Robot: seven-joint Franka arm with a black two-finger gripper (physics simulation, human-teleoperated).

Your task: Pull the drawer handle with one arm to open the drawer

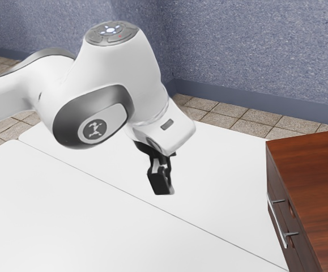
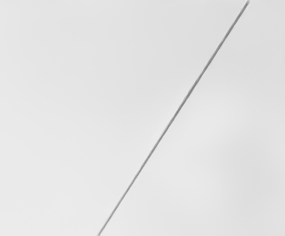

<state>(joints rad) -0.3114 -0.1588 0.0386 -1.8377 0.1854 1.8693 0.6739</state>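
- Gripper: black, pointing down, hanging just above the white table near the seam between its two panels; whether it is open or closed cannot be told.
- Drawer handle: a thin metal bar on the front of the drawer, at the exterior view's right and well apart from the gripper.
- Cabinet: dark red-brown wood, standing on the table's right end.
- Wrist view: the seam crosses the bare table diagonally.
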